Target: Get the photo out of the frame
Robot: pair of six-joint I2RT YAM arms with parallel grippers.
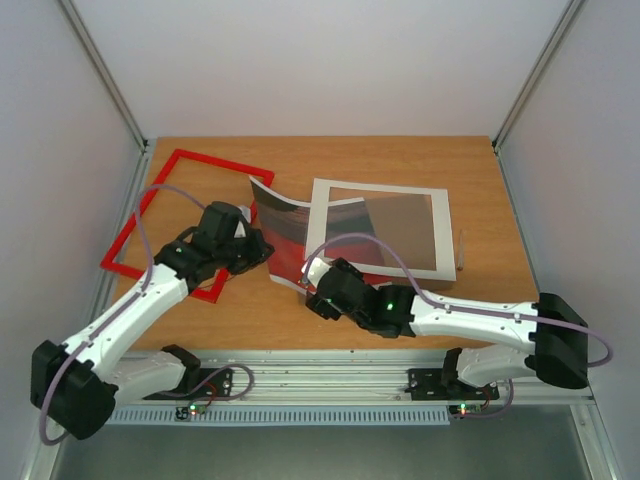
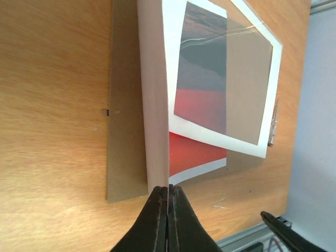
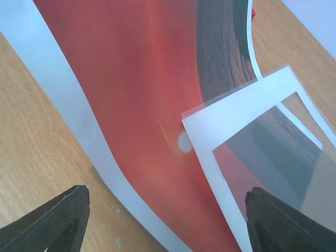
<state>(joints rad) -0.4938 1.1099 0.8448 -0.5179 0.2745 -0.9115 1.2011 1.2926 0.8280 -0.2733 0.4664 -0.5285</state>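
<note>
On a wooden table (image 1: 400, 155), the left gripper (image 2: 168, 194) is pinched tight on the white left edge of the photo (image 3: 131, 105), holding that side curled up off a brown backing board (image 2: 123, 131). The photo's right part lies tucked under a white mat (image 1: 380, 186) with a clear pane. The right gripper (image 3: 168, 215) hovers at the photo's near edge, jaws spread wide and holding nothing, and the red frame (image 1: 225, 161) lies flat at the far left, partly under the left arm.
</note>
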